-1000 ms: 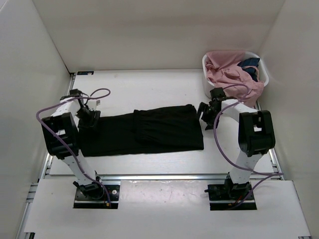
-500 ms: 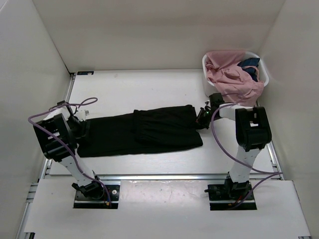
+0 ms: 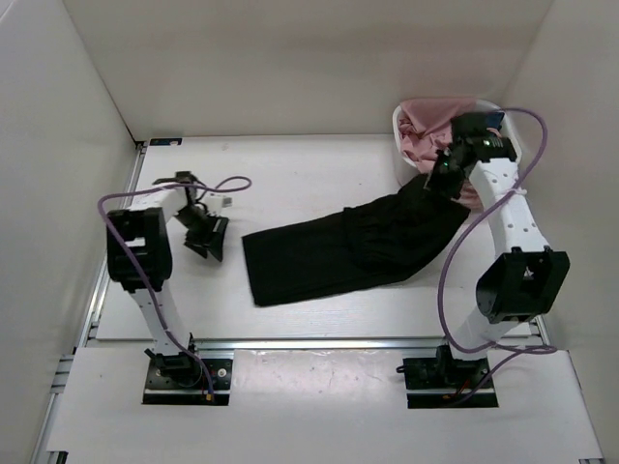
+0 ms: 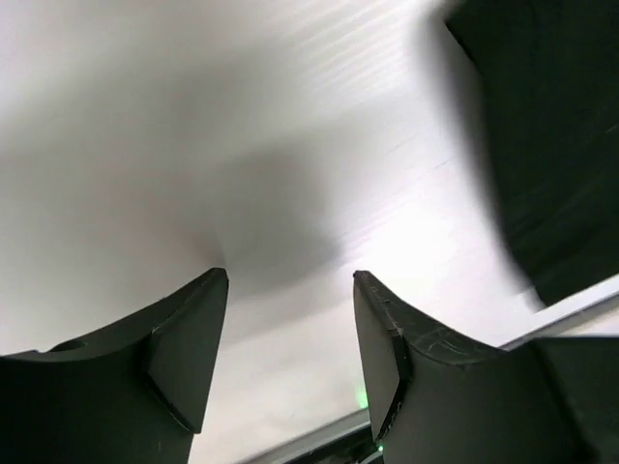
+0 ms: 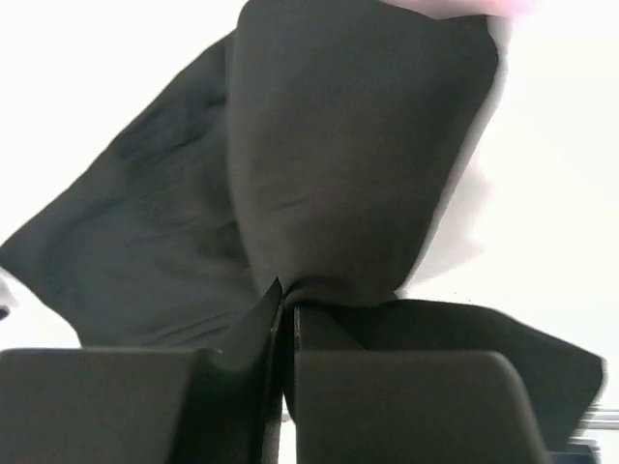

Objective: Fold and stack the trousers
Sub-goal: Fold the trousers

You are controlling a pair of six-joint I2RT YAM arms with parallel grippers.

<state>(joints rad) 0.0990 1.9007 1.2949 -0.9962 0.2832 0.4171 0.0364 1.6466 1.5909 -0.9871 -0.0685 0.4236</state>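
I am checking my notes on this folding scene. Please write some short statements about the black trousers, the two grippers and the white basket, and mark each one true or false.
1. The right gripper is shut on the soft black long-legged trousers. True.
2. The left gripper also grips the trousers. False: it is open, apart from them, over the bare white table.
3. The trousers lie wholly inside the white basket. False: most of the fabric lies on the table, and only the gripped end is raised near the basket.
4. A crumpled pink garment lies in the white basket. True.
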